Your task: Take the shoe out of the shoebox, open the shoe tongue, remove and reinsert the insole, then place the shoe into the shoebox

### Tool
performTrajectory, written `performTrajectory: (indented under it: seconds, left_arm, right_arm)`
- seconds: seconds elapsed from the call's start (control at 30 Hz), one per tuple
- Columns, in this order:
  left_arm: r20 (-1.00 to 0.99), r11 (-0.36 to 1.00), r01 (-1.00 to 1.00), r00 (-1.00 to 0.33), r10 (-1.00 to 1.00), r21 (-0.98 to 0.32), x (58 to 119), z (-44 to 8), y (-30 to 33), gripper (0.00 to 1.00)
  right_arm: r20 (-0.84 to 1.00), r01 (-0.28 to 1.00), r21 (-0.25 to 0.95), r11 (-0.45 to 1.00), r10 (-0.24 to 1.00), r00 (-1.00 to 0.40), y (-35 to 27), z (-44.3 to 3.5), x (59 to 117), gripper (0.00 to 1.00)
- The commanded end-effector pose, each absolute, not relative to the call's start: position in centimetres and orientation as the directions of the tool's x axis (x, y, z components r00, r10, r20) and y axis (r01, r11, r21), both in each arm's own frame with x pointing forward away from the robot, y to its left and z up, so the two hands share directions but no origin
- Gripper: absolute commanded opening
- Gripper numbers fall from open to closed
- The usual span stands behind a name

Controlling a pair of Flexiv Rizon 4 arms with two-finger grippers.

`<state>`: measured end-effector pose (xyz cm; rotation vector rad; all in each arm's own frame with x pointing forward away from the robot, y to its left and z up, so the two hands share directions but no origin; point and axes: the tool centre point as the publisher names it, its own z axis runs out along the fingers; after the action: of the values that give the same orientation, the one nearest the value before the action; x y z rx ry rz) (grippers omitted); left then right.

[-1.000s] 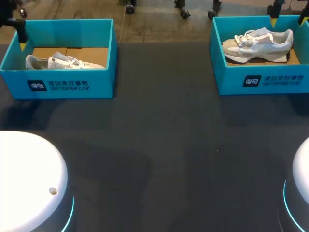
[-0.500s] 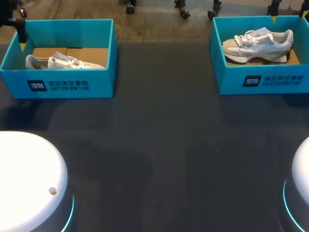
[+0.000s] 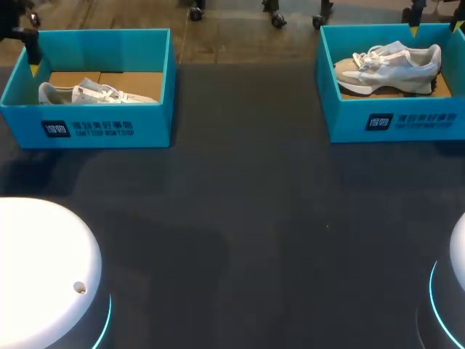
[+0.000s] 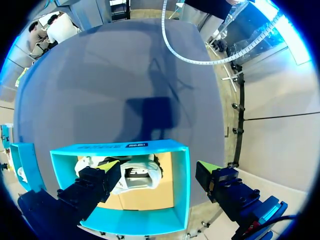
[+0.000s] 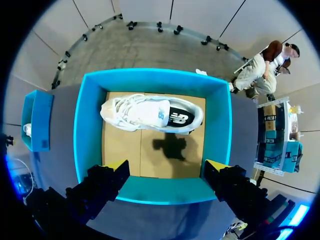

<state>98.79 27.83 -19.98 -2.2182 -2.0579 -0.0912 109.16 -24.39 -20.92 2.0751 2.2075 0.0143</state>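
At the far left corner of the dark tabletop stands the left shoebox, turquoise with a brown cardboard floor. The left shoe, a white and grey sneaker, lies inside it against the near wall. The left tool hangs above this box with its fingers spread wide and nothing between them. In the left wrist view one yellow tip is over the shoe, and the other is out past the box's side wall. Neither tip touches anything. In the head view only one of its yellow tips shows, at the box's far left corner.

The middle of the tabletop carries only shadows.

At the far right corner stands the right shoebox, of the same turquoise. The right shoe, a white and beige sneaker, rests inside on the cardboard floor, its toe toward the tabletop's left edge and its laces showing. The right tool hangs over this box, also spread wide and holding nothing. In the right wrist view its two yellow tips sit above the wall nearest the tool, well apart from the shoe, and its shadow falls on the cardboard just beside the shoe.
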Motion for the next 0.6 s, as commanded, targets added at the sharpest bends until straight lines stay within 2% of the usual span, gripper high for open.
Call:
performTrajectory:
  seconds: [0.03,0.6]
  left_arm:
    - [0.123,-0.073,0.996,0.077,0.989,-0.042,98.8,-20.0,27.8,1.0]
    - [0.123,-0.073,0.996,0.077,0.989,-0.042,98.8,-20.0,27.8,1.0]
  right_arm:
    - [-0.075,0.993,0.102,0.063,0.996,-0.055,-25.1,-21.7,110.3,1.0]
    - [-0.172,0.997,0.075,0.024,0.985,-0.011,-28.0,-26.5,114.1,1.0]
